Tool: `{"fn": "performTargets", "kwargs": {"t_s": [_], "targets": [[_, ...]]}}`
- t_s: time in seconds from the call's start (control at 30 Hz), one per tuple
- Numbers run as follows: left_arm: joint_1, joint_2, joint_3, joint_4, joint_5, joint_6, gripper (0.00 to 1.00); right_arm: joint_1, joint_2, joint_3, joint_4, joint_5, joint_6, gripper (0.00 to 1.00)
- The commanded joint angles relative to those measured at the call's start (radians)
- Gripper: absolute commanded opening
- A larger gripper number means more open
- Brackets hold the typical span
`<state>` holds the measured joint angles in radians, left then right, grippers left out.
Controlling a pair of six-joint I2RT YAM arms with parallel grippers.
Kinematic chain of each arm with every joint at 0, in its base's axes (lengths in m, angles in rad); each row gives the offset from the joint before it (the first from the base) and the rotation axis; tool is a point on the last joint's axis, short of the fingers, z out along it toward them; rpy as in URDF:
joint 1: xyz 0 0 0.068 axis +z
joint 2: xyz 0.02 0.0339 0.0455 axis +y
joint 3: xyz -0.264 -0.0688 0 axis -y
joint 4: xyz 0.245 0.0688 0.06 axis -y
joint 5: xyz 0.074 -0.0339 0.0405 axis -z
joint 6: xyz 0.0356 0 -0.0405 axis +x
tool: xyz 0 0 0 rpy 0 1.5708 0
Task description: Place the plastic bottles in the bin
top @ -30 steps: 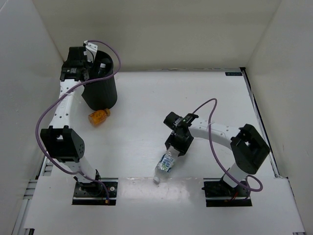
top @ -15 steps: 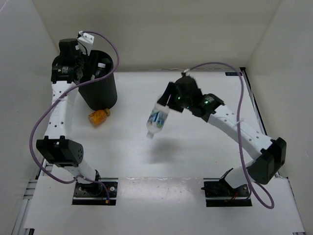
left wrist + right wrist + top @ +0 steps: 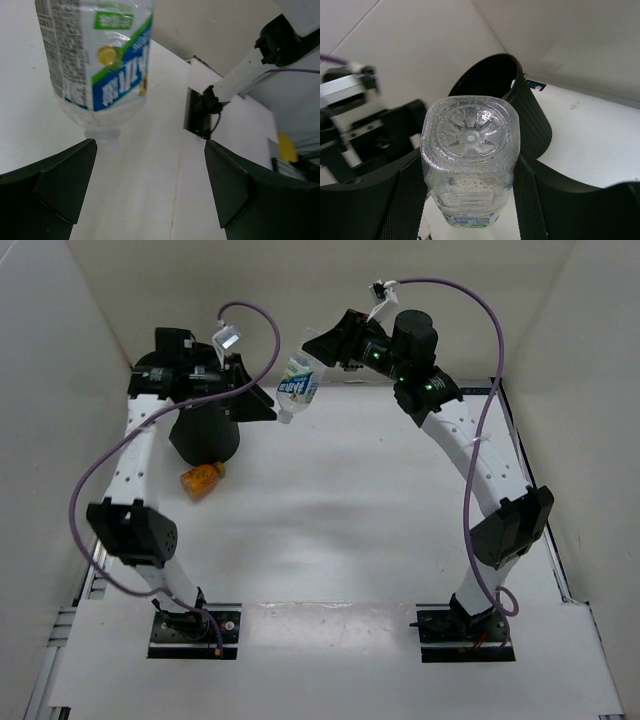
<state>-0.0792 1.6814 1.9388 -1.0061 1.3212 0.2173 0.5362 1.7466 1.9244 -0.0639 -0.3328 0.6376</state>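
The right gripper (image 3: 322, 346) clasps a clear labelled bottle (image 3: 298, 380) in the air beside the bin (image 3: 205, 435), while the left gripper (image 3: 255, 400) gapes wide next to it and an orange bottle (image 3: 202, 478) lies on the tabletop (image 3: 380, 520).

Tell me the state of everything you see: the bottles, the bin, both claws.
bin: upright, mouth open
labelled bottle: held in the air, neck tilted down
orange bottle: lying on the table beside the bin
left claw: open, empty
right claw: shut on the labelled bottle
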Motion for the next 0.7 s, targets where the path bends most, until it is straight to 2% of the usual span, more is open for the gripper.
{"fn": "performTargets", "kwargs": {"t_s": [0.0,0.1,0.2,0.47,0.67], "targets": [[-0.039,0.052,0.064,0.073,0.257,-0.122,1.0,-0.005,0.017,0.032,0.068,-0.098,0.016,0.0],[-0.059,0.093,0.11,0.092,0.257,-0.145,1.0,-0.005,0.004,-0.017,0.134,-0.14,0.053,0.0],[-0.059,0.142,0.111,0.129,0.221,-0.205,1.0,-0.005,-0.028,-0.051,0.125,-0.149,0.053,0.0],[-0.05,0.173,0.144,0.129,0.15,-0.165,1.0,-0.005,-0.116,-0.174,0.113,-0.138,0.053,0.0],[-0.074,0.161,0.126,0.129,0.151,-0.134,1.0,0.005,-0.136,-0.235,0.226,-0.173,0.142,0.0]]}}
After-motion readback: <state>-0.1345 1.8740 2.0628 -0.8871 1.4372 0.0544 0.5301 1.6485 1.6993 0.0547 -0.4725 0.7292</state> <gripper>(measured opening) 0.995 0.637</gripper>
